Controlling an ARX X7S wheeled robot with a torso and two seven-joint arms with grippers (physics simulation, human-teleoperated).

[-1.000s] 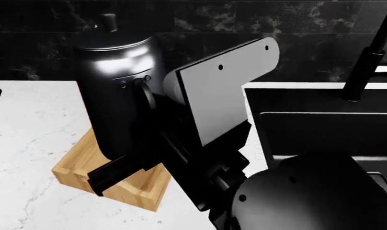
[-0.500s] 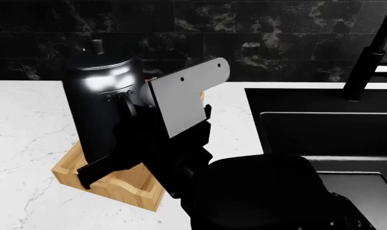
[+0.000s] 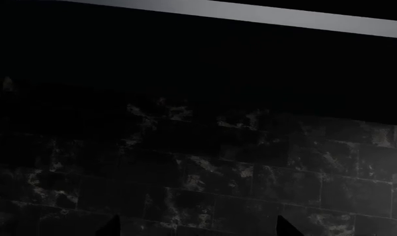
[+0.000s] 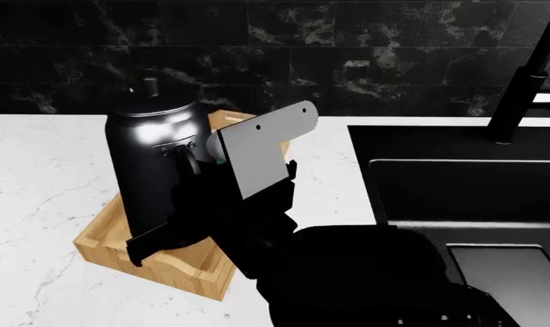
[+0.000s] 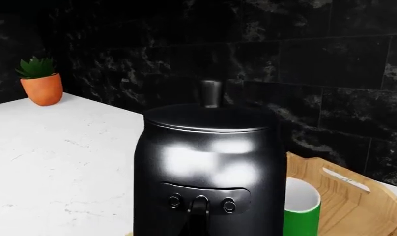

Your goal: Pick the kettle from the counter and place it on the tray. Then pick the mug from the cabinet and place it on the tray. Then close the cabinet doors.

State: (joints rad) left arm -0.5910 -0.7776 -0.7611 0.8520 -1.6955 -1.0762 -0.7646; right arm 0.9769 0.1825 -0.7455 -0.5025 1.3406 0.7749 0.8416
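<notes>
- In the head view we see the tall glossy black metal kettle (image 4: pixel 157 163) held upright just above the rectangular light wooden tray (image 4: pixel 180 269), which lies on the white marble-look counter (image 4: pixel 39 204) just beside the black sink basin (image 4: pixel 457 184); the kettle's knobbed lid (image 5: pixel 210 115) is on.
- The right gripper (image 4: pixel 180 235) sits at the kettle's loop handle, its dark body and grey plate covering most of that handle; its fingers hold the handle; one dark finger (image 4: pixel 148 246) shows low against the kettle's base, over the tray's near rim.
- The right wrist view looks straight at the kettle's side with the handle rivets; there we see the small bright green mug (image 5: pixel 300 209) with its white inside, upright on the tray right beside the kettle; a handle slot in the tray's rim shows beyond it.
- A small orange pot with a green plant (image 5: pixel 41 81) stands well apart on the counter near the dark tiled wall (image 4: pixel 348 54).
- The left gripper (image 3: pixel 197 227) shows only two dark fingertips, set well apart and holding nothing, facing the dark wall.
- A black faucet (image 4: pixel 525 82) rises at the sink.
</notes>
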